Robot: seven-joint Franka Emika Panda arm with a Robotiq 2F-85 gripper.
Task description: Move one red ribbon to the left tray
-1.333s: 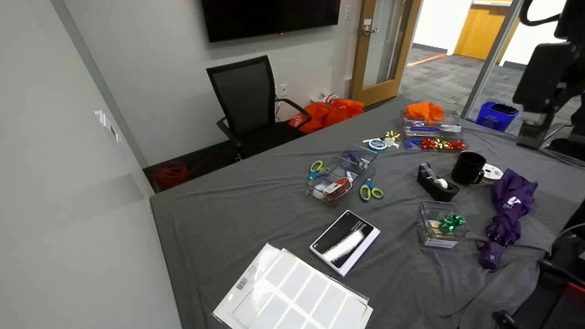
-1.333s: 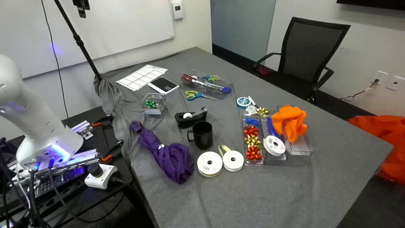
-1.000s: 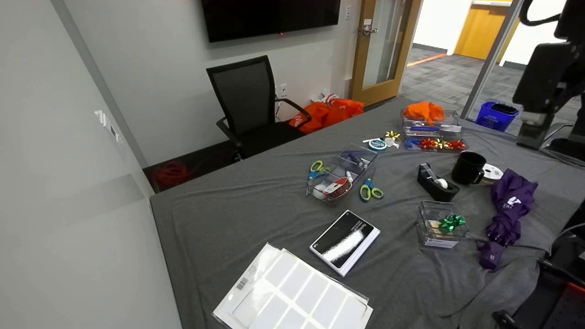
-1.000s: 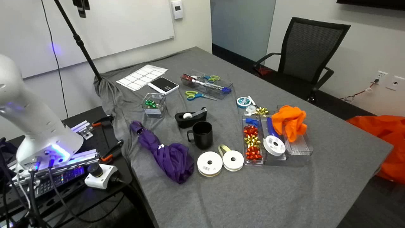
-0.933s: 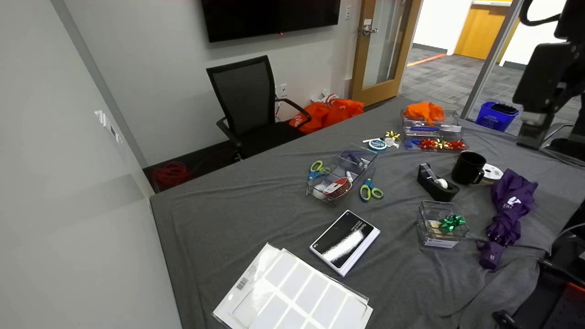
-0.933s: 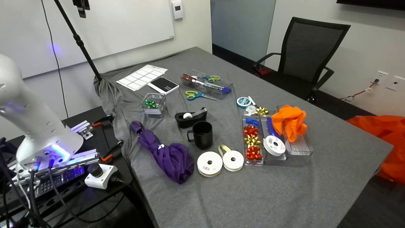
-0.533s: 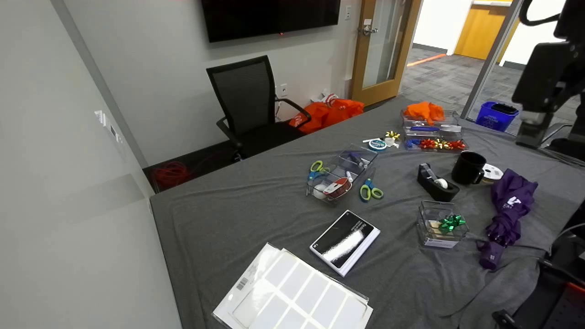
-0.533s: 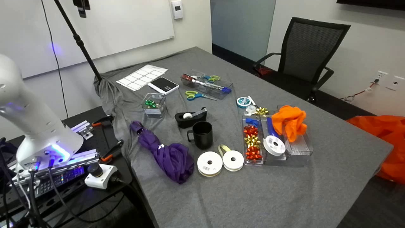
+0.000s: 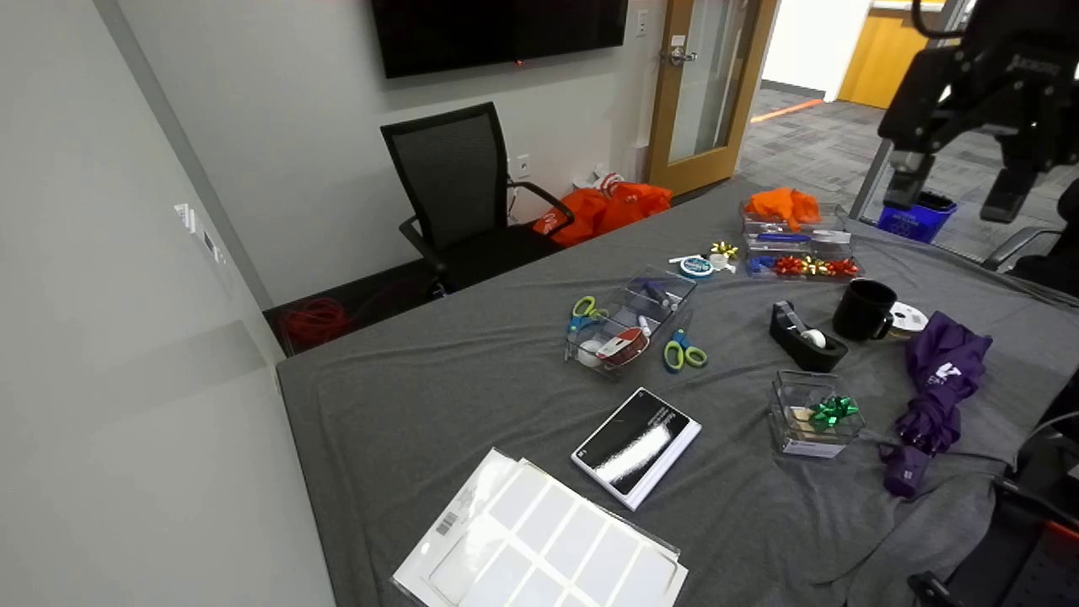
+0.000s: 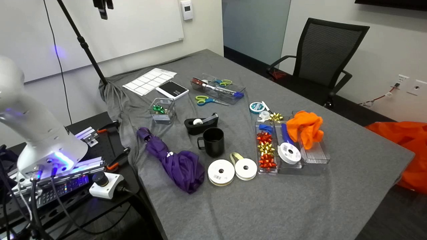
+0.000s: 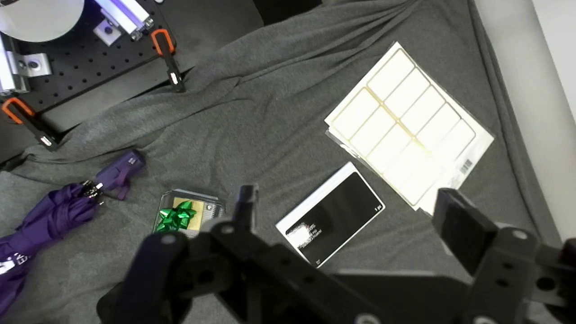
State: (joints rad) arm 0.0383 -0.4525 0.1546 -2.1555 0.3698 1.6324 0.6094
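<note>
Red and glossy, two ribbon bows (image 10: 267, 161), each folded into a starburst of pointed loops, sit in a narrow clear organizer (image 10: 268, 172) on the gray-draped table (image 10: 293, 203), a gold bow (image 10: 266, 148) set between them. Light catches on their foil-like folds, with hints of orange. Bright blue material (image 10: 266, 128) lies at one end of the row. Just beside it, a white spool (image 10: 289, 153) and a bunched orange cloth (image 10: 305, 130) rest on adjoining clear trays (image 10: 316, 157). A black mug (image 10: 214, 143) and a black tape dispenser (image 10: 201, 126) stand nearer the robot arm (image 10: 36, 123). Well apart from the red pair, a small clear tray (image 9: 801, 386) holds a green bow (image 9: 834, 410). High over the table hangs the gripper (image 9: 952, 198), its two fingers (image 9: 1007, 198) spread wide; in the wrist view, a black-and-white package (image 11: 335, 216) shows between them.
</note>
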